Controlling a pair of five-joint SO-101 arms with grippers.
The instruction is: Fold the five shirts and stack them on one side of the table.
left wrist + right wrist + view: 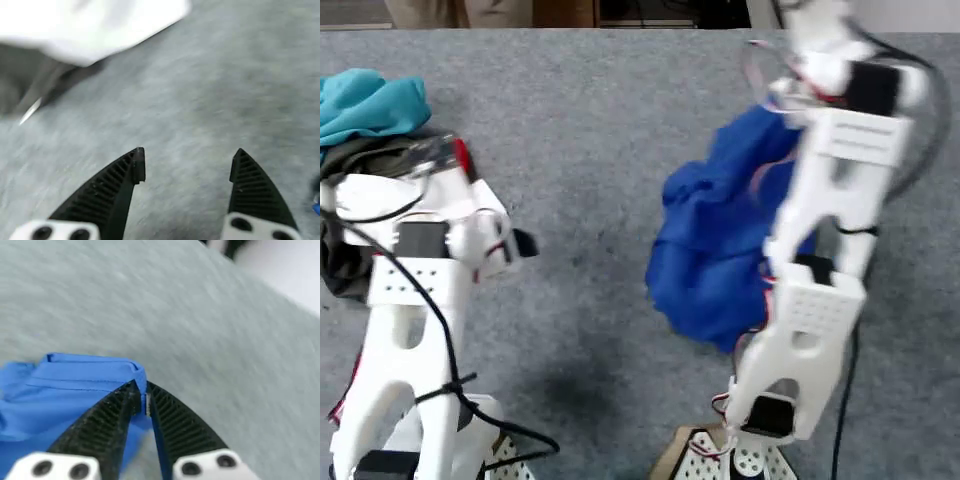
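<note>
— While it lies bunched and unfolded, where is the blue shirt (720,240)?

— Right of centre on the grey table (590,130). It is crumpled in a heap, with its far end drawn up toward the head of the right arm (820,250). That arm crosses over the shirt's right side.

— Claw state, right side?

— The right gripper (146,395) is pinched nearly closed on a folded edge of the blue cloth. The ribbed black jaws meet at the tips and the fabric is caught between them. Grey table shows beyond.

— And the left?

— The left gripper (189,162) is spread wide, jaws well apart, holding nothing. It hangs over bare grey table. The left arm (410,300) stands at the near left, well apart from the blue shirt.

— Other shirts?

— There is a heap at the far left edge. A teal shirt (370,105) lies on top, rumpled. A dark shirt (375,155) is under and just near of it, partly hidden by the left arm. I cannot tell how many garments are in that heap.

— Anything touching the blue one besides the claw?

— Only the table beneath it.
</note>
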